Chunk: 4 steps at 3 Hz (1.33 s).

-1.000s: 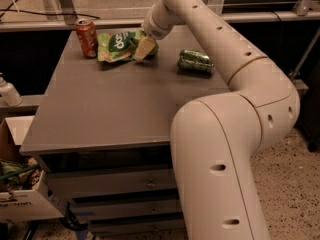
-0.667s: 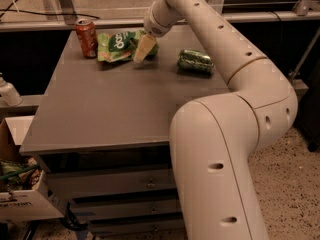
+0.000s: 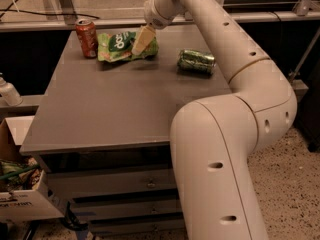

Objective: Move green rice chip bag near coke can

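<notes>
The green rice chip bag [image 3: 119,45] lies flat at the table's far left, just right of the coke can [image 3: 86,37], which stands upright near the far left corner. A small gap shows between bag and can. My gripper [image 3: 142,40] hangs from the arm, which reaches in from the right. It sits over the bag's right end, at or just above the bag. I cannot tell whether it touches the bag.
A green can [image 3: 196,61] lies on its side to the right of the bag. The grey table [image 3: 115,109] has drawers beneath it. A white bottle [image 3: 8,92] and a cardboard box [image 3: 20,196] sit off the table's left side.
My gripper has shifted slightly up over the bag's right end. The bag and both cans have stayed where they were.
</notes>
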Each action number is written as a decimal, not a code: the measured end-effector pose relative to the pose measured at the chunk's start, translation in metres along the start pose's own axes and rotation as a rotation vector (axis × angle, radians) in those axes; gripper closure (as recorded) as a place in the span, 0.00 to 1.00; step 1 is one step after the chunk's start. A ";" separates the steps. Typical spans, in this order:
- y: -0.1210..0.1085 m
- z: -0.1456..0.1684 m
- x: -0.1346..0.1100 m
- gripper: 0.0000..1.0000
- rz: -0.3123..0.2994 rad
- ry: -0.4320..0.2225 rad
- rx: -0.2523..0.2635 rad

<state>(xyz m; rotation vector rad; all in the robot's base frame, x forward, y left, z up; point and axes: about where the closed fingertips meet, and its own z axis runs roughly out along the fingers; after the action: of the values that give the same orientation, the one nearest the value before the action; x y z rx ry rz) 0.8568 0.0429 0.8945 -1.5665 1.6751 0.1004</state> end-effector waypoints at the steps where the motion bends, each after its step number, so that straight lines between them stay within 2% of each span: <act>1: 0.000 0.000 0.000 0.00 0.001 0.000 -0.001; 2: 0.008 -0.019 0.000 0.00 0.042 0.024 -0.008; 4: 0.040 -0.088 0.006 0.00 0.131 0.102 -0.022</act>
<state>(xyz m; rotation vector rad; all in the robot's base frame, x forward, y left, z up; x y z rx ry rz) 0.7791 -0.0023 0.9306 -1.4987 1.8619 0.1089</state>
